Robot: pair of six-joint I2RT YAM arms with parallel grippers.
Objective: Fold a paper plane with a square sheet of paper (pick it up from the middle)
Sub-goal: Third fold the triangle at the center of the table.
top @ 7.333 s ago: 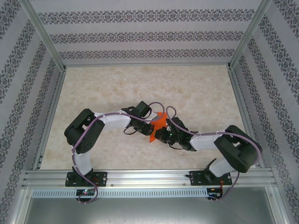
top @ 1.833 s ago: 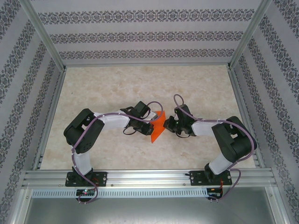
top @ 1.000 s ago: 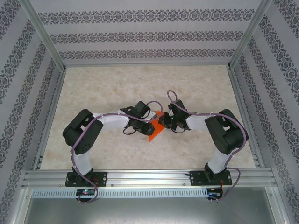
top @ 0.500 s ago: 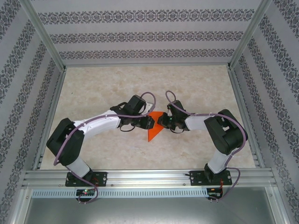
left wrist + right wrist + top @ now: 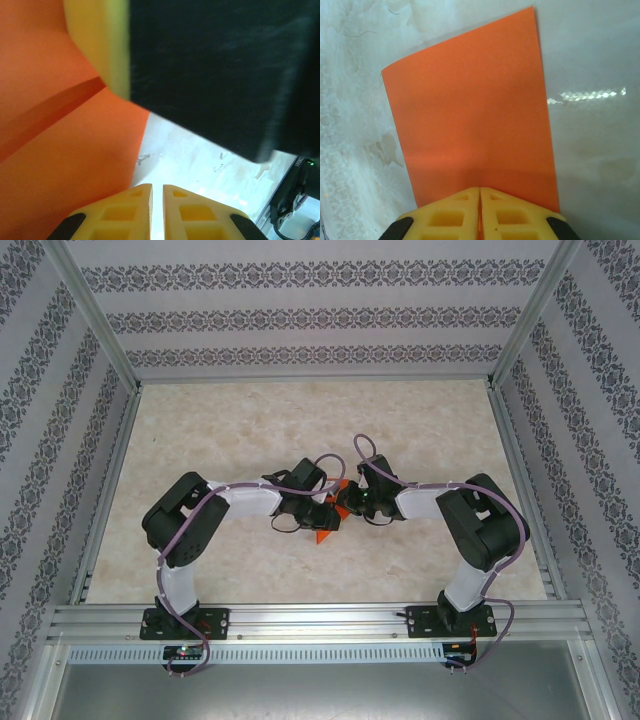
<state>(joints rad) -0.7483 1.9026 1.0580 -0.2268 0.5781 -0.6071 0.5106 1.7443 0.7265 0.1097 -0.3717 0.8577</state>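
Seen from the top, most of the paper is buried under the two grippers mid-worktop. Just an orange tip pokes out toward the bottom of the frame, plus a sliver higher up. The left gripper and right gripper meet tip to tip over it, and the fingers are too small there to read.

The right wrist view is clearer. That gripper's fingers are pressed together on the paper's near edge with a thin orange line between them, and the sheet runs up the frame from the tips. Can't tell if it's lying flat or lifted.

In the left wrist view the fingers are nearly together, with only a thin slit and pale worktop showing through it. The paper fills the left of the frame and passes behind the left finger. A big blurry black shape with a yellow pad blocks the upper right.
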